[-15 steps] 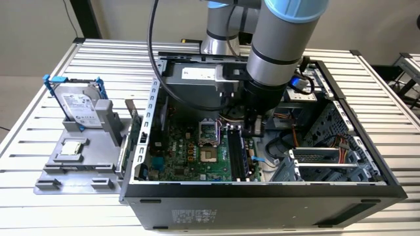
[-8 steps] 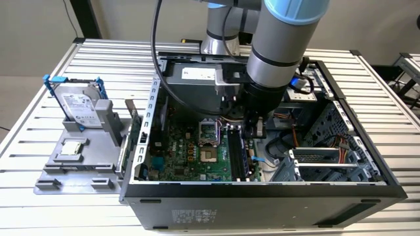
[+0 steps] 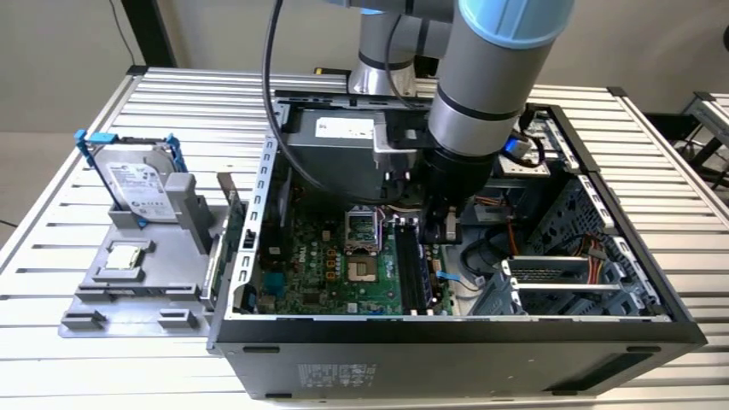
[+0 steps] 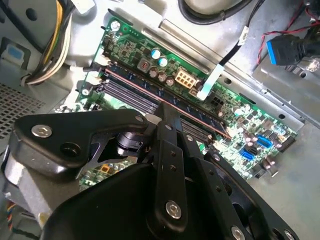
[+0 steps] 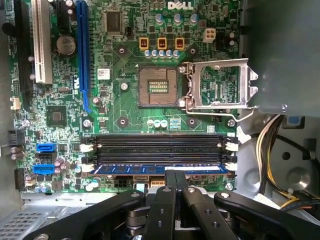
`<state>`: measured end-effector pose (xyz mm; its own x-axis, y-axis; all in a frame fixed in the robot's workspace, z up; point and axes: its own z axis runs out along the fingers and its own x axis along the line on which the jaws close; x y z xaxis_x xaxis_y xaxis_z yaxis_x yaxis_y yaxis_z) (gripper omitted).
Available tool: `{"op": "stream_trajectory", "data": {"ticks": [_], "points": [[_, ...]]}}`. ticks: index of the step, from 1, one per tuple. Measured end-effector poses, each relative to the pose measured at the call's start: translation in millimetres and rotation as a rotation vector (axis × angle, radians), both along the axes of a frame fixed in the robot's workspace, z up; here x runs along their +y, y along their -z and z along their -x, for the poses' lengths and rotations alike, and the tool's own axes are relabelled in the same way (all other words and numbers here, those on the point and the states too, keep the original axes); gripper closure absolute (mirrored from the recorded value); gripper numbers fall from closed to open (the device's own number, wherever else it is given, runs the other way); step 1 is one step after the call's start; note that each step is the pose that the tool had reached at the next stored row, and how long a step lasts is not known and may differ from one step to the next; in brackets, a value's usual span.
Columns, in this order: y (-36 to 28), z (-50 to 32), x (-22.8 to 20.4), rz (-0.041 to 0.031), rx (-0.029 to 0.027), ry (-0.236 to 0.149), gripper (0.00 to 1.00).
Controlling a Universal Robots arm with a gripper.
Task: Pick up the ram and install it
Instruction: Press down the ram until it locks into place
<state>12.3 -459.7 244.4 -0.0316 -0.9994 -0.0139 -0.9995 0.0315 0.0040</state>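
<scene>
First wrist view: flat ram [image 5: 160, 169], gripper [image 5: 175, 175] above.

The open top of the computer case [image 3: 456, 329] is entered by the arm, with the power supply [image 3: 341, 141] close on the exterior view's left and the drive cage [image 3: 569, 282] on its right. The memory slots [image 5: 160, 145] are bordered by white latches [image 5: 231, 146] at each end. Beside the slots, the raised socket frame [image 5: 220, 85] and loose cables [image 4: 220, 70] stand in the way. The fingers [image 5: 175, 182] are pressed together at the seated ram [image 5: 160, 169].
</scene>
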Motion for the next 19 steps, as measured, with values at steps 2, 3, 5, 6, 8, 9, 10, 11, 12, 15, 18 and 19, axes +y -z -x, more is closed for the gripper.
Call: {"op": "stream_trajectory", "data": {"ticks": [2, 3, 5, 6, 8, 9, 10, 11, 12, 15, 18, 19], "points": [[3.5, 0.1, -0.8, 0.0004, 0.0001, 0.0, 1.0], [5.3, 0.0, -1.1, 0.0003, 0.0001, 0.0, 1.0], [9.0, 0.0, -1.5, 0.0003, 0.0001, 0.0, 1.0], [10.8, 0.0, -1.8, 0.0002, 0.0001, 0.0, 1.0], [14.5, 0.0, -2.1, 0.0004, 0.0002, 0.0, 1.0], [16.2, 0.0, -2.2, 0.0003, 0.0001, 0.0, 1.0], [18.1, 0.0, -2.3, 0.0004, 0.0001, 0.0, 1.0], [19.9, 0.0, -2.3, 0.0004, 0.0002, 0.0, 1.0], [21.3, 0.0, -2.4, 0.0014, 0.0005, 0.0, 1.0], [26.2, 0.0, -2.6, 0.0018, 0.0005, 0.0, 1.0], [25.6, 0.0, -2.2, 0.0017, 0.0004, 0.0, 1.0], [23.4, 0.0, -2.1, 0.0001, 0.0002, 0.0, 1.0]]}}
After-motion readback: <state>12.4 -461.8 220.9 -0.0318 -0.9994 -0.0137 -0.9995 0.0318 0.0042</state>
